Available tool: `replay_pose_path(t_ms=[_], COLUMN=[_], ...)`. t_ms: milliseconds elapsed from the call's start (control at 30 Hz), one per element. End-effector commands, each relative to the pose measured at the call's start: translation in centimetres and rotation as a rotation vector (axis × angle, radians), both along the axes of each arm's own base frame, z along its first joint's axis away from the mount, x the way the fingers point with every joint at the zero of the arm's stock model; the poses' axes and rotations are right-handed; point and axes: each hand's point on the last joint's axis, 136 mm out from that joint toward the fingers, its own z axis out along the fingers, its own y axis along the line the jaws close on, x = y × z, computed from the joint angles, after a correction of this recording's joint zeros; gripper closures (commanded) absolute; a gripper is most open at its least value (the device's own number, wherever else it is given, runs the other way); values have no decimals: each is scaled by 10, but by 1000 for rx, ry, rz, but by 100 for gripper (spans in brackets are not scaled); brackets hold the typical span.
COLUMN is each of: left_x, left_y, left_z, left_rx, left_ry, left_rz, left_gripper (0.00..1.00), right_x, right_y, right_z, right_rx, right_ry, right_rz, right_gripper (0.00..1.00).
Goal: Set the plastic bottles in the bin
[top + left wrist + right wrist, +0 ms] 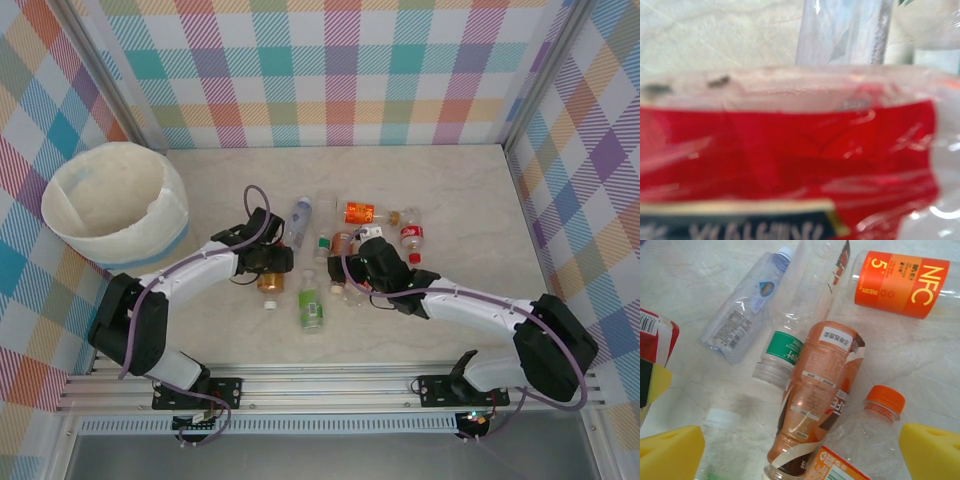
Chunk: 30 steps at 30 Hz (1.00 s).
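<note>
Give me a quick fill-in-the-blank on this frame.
The bin stands to the ___ of the bottles.
The NFC bottle has an ___ label.
Over the bottles, the right gripper has its jaws ___, not shut.
The left wrist camera's nearest bottle has a ___ label.
Missing: left; orange; open; red.

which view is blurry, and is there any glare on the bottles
Left wrist: the red-labelled bottle is so near the lens that it smears out of focus, print unreadable. Right wrist: sharp, small white glints on the brown bottle. Top external: evenly lit, sharp out to the bin.
</note>
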Motion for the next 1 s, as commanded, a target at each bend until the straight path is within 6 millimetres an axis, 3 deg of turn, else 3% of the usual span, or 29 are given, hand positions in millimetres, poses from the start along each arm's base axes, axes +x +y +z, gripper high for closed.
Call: replay_pose_path(t_ms=[0,367,567,967], left_x=[3,14,25,27], left_y=[-4,1,6,34], left_z=[29,93,139,216], left_rx=[-31,-140,-226,-261], left_ry=[-58,-176,-261,-463], left_rz=[-21,-4,4,75], left_gripper=[47,46,46,48], right_x=[-4,-21,-26,-24], right_y=[15,42,52,70], right_z=[28,63,82,97], right_rx=[98,187,223,242], right_ry=[-90,-212,-285,-377], right_rz=[82,297,365,437], right_gripper=[0,0,0,1])
